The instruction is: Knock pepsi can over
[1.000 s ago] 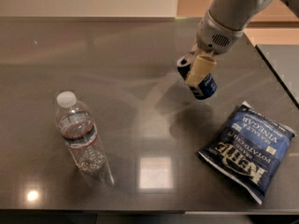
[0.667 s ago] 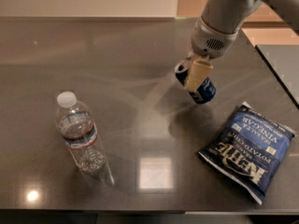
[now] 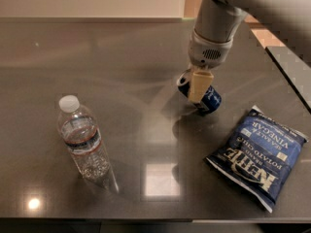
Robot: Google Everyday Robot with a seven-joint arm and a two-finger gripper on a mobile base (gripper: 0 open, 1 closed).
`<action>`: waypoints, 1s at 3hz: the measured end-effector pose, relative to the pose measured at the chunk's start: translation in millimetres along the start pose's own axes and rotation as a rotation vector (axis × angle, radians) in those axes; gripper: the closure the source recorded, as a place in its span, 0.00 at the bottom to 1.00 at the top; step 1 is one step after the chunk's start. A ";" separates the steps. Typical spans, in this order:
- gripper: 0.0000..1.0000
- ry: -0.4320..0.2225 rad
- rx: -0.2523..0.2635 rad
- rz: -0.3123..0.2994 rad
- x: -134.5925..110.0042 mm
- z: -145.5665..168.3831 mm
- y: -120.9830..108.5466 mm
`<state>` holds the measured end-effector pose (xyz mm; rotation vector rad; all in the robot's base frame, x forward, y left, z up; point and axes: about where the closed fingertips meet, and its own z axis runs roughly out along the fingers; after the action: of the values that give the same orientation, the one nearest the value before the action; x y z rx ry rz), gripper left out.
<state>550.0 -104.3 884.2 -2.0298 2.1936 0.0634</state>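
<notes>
The pepsi can (image 3: 210, 99), dark blue with a silver top, is held tilted just above the dark table (image 3: 126, 62), its top pointing left. My gripper (image 3: 198, 89) hangs from the grey arm right above it, with a cream-coloured finger (image 3: 199, 85) across the can's upper part. The can's middle is hidden behind the finger.
A clear plastic water bottle (image 3: 81, 139) with a white cap stands upright at the front left. A blue chip bag (image 3: 257, 155) lies flat at the front right, close to the can. The table's right edge (image 3: 286, 76) runs diagonally behind the arm.
The arm and gripper have moved left and slightly forward, and the can has moved down with them towards the table, still held.
</notes>
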 end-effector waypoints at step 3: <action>0.38 0.133 -0.041 -0.071 -3.0 25.6 2.3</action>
<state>550.0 -97.8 859.2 -2.1913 2.2113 -0.0351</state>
